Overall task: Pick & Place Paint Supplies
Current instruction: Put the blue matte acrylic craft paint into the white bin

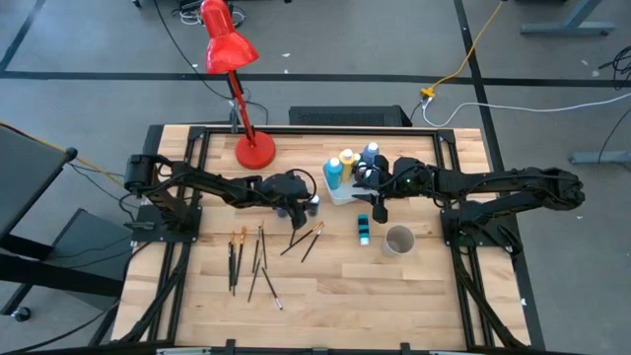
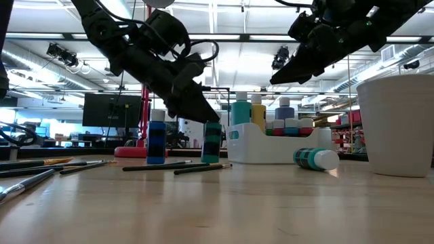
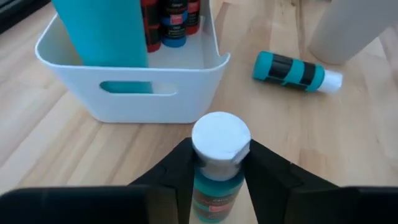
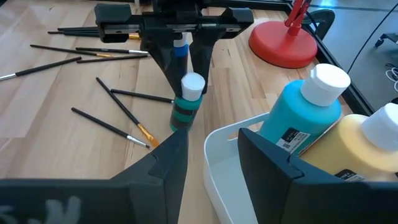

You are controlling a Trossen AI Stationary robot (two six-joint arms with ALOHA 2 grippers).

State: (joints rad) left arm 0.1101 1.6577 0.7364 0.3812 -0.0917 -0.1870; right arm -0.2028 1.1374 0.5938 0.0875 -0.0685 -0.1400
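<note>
A small teal paint bottle (image 3: 217, 190) with a white cap stands upright on the table just left of the white bin (image 3: 130, 102). My left gripper (image 3: 219, 165) is shut on it. A blue bottle (image 2: 156, 141) stands just left of it. The bin holds tall teal (image 4: 298, 118) and yellow (image 4: 364, 149) bottles and several small ones. Another teal bottle (image 1: 363, 229) lies on its side near the white cup (image 1: 398, 240). Several brushes (image 1: 246, 258) lie at the near left. My right gripper (image 4: 211, 140) hangs open over the bin's near edge, holding nothing. My left gripper pinches the teal bottle between its two fingers, on the shoulder just under the white cap (image 3: 214, 171). The fingers (image 2: 196, 108) slant down at it from the table's left. The bottle stands upright with its base on the table (image 2: 211, 160).
The red desk lamp's base (image 1: 254, 150) stands at the far left of the bin. Two more brushes (image 1: 306, 239) lie just near of my left gripper. Bare wood lies along the near edge and near right.
</note>
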